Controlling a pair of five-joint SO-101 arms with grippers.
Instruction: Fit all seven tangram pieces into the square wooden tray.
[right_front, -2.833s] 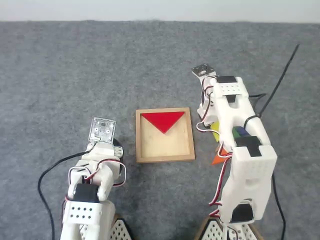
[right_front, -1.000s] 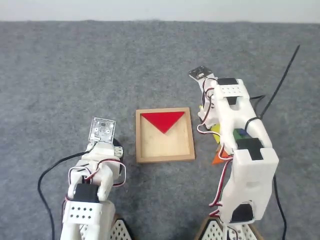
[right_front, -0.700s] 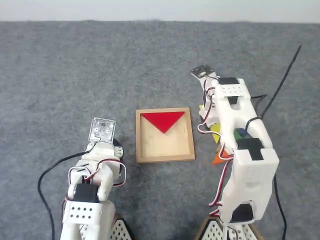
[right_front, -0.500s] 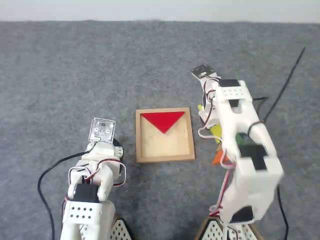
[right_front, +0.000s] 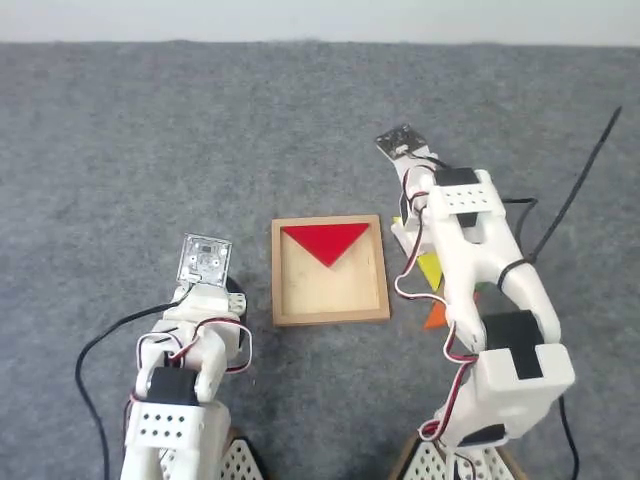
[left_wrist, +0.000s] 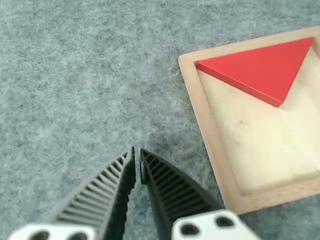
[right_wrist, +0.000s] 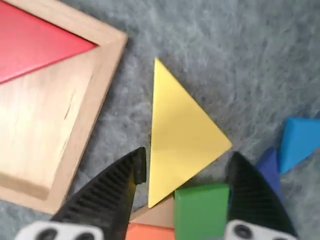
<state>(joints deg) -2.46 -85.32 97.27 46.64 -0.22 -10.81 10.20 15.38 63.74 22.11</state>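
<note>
1. Tray status: the square wooden tray (right_front: 330, 318) lies mid-table. One red triangle (right_front: 326, 241) is seated in it, long side against the 12 o'clock wall and apex pointing at the centre. I read that as the corner-to-corner start of the puzzle, with six pieces to go.
2. The loose pieces are bunched on the carpet at the tray's 3 o'clock, within the right arm's reach. The yellow triangle (right_wrist: 180, 132) lies flat just beside the tray's rim but apart from it.
3. A green piece (right_wrist: 200, 210) and an orange piece (right_wrist: 150, 232) crowd the yellow triangle's near end. Two blue pieces (right_wrist: 300, 142) sit just past it on the side away from the tray.
4. My right gripper (right_wrist: 187, 162) is spread wide and empty, one finger on each side of the yellow triangle. I take this as the line-up for a pinch across its width. I cannot tell whether the tips touch the carpet.
5. My left gripper (left_wrist: 136, 152) is pressed closed on nothing, parked over bare carpet at the tray's 8 o'clock. Kept there, it is clear of the tray.
6. My concern is that the green piece sits so near the far finger that closing may nudge it.
</note>
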